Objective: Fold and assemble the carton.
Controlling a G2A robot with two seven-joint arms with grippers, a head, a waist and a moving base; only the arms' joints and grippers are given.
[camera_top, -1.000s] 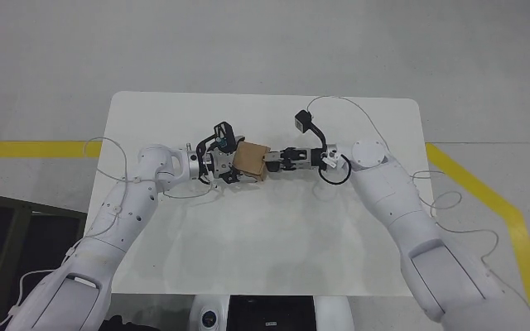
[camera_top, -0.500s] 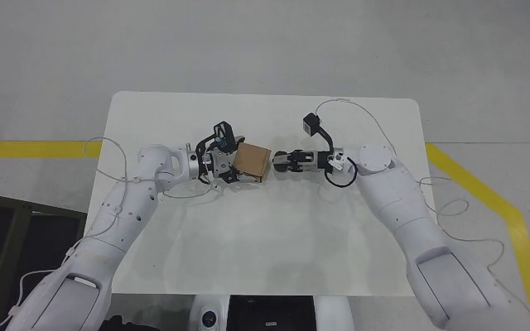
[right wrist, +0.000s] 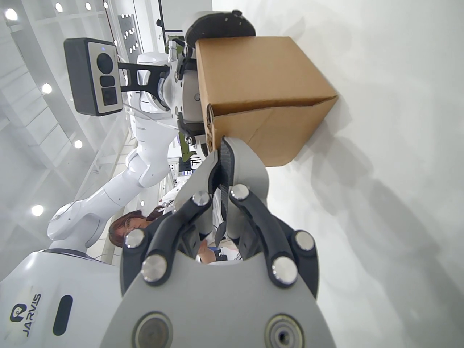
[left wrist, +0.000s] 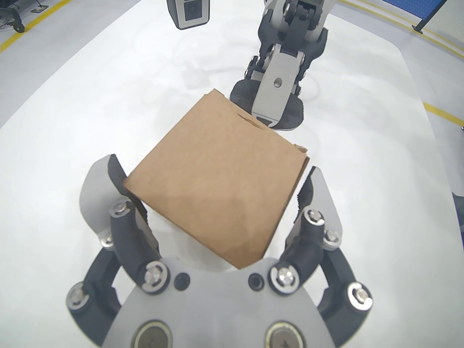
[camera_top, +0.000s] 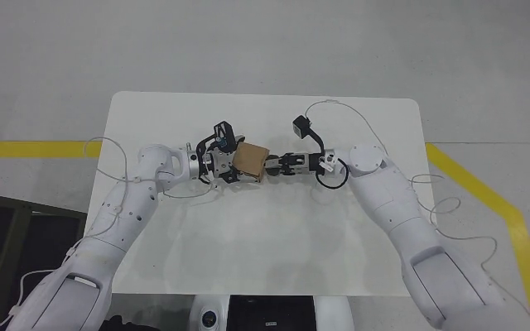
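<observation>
A brown cardboard carton (camera_top: 251, 160), folded into a box shape, sits near the middle of the white table (camera_top: 265, 240). My left gripper (camera_top: 228, 161) is open around the carton (left wrist: 217, 179), one finger on each of two opposite sides. From the other side my right gripper (camera_top: 272, 165) meets the box with its fingers shut. Its tips (right wrist: 222, 152) touch the upper edge of the carton's end face (right wrist: 268, 135). In the left wrist view the right gripper (left wrist: 275, 110) stands just behind the carton's far edge.
Thin white cables (camera_top: 356, 112) loop over the table behind the right arm and another cable (camera_top: 112, 149) trails at the left edge. The front half of the table (camera_top: 265, 248) is bare. A yellow floor line (camera_top: 41, 149) runs beside the table.
The right gripper drew back slightly from the carton half a second ago and has come in again to touch its end. The left gripper and carton have stayed put.
</observation>
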